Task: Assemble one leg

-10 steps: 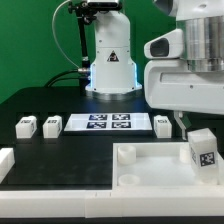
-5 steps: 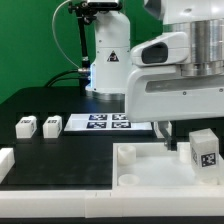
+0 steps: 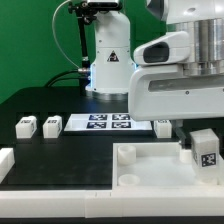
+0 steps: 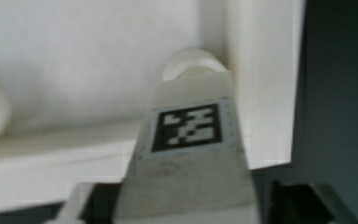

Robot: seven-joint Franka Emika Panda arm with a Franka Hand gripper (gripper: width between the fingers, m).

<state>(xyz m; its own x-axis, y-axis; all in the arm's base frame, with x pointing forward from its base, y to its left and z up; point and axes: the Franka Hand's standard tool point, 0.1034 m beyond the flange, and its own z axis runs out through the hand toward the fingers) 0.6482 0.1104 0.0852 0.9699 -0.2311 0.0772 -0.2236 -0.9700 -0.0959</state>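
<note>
Fingers: one dark pad sits on either side of the leg, and a small gap still shows in the wrist view. Read this as closing on the leg, not yet pinching it. The gripper is closing around one end of it. The marker face is uncovered and faces the wrist camera.

Position: in the exterior view the leg sits low over the tray. It is by the counter's near edge, toward the corner on the exterior view's right. You cannot tell from either view whether its lower end touches the tray floor. In the wrist view the free end points at a rounded socket against the tray wall.

Also on the counter, toward the far edge: the marker board, with spare legs beside it on the exterior view's left and a third spare leg at its other end. None is in contact with the gripper.

Handling, judged:
- It is a small hard plastic block, so expect it to be light and stiff, with no give under the pads and no risk of crushing.
- The faces look smooth, so expect it to be slippery. It may pivot between the pads if the free end catches the socket rim.
- A hold on the two flat, parallel side faces is the right one.
- Keep the pads square to those faces and clear of the marker, and leave the end that goes into the socket free.
</note>
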